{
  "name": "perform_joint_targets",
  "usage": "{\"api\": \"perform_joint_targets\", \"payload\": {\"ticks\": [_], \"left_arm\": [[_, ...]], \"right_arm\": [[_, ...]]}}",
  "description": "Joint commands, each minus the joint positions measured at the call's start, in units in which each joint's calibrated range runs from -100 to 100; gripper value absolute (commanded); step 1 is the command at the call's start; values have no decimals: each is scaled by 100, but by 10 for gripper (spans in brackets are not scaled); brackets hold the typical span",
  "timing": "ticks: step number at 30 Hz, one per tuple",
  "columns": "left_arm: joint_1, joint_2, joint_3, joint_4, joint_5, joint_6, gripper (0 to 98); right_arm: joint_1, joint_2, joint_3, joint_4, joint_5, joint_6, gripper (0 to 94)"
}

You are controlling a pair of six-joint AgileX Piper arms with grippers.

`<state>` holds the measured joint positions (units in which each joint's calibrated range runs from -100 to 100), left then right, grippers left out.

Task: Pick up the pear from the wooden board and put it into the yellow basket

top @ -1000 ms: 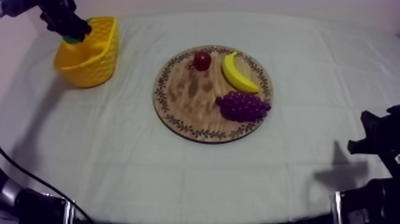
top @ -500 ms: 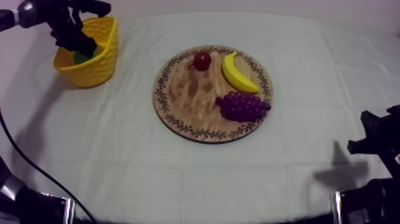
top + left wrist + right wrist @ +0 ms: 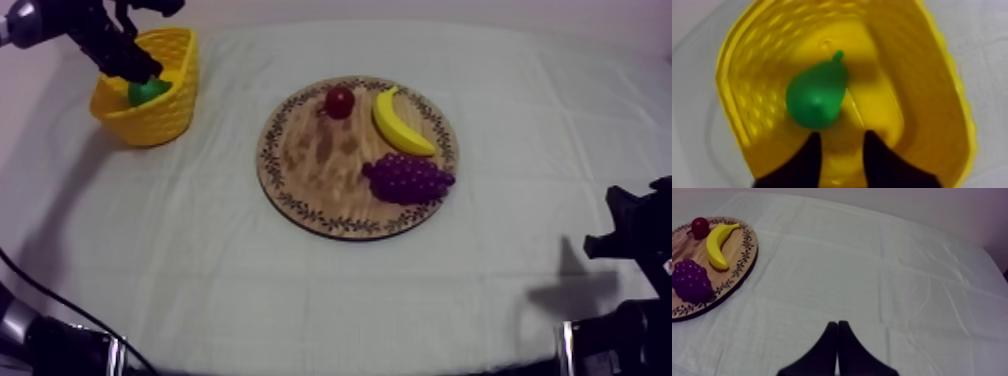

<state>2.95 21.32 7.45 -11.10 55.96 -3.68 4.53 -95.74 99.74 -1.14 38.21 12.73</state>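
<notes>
The green pear lies on the floor of the yellow basket, stem pointing away from the fingers. My left gripper hangs just above it, open, with nothing between its black fingers and a gap below them to the pear. From above, the pear shows inside the basket at the far left, with my left gripper over the basket's middle. My right gripper is shut as a narrow wedge above bare cloth; it rests low at the right edge.
The round wooden board sits mid-table and holds a small red fruit, a banana and a bunch of grapes. Open cloth lies between board and basket and across the near half of the table.
My left gripper dipped into the basket and let the pear go; the pear now lies free inside. The right arm has not moved.
</notes>
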Motion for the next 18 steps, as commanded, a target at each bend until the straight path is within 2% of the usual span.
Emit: {"api": "perform_joint_targets", "payload": {"ticks": [1,6,12,18], "left_arm": [[14,-560,404,54,-102,5,75],[117,-1839,1535,37,-462,147,13],[199,-3805,3306,-48,-1086,396,1],[204,-5890,5174,-52,-1802,609,0]], "right_arm": [[-1,-2,4,0,2,-1,3],[-1,-2,4,0,2,-1,3],[-1,-2,4,0,2,-1,3],[-1,-2,4,0,2,-1,3]]}}
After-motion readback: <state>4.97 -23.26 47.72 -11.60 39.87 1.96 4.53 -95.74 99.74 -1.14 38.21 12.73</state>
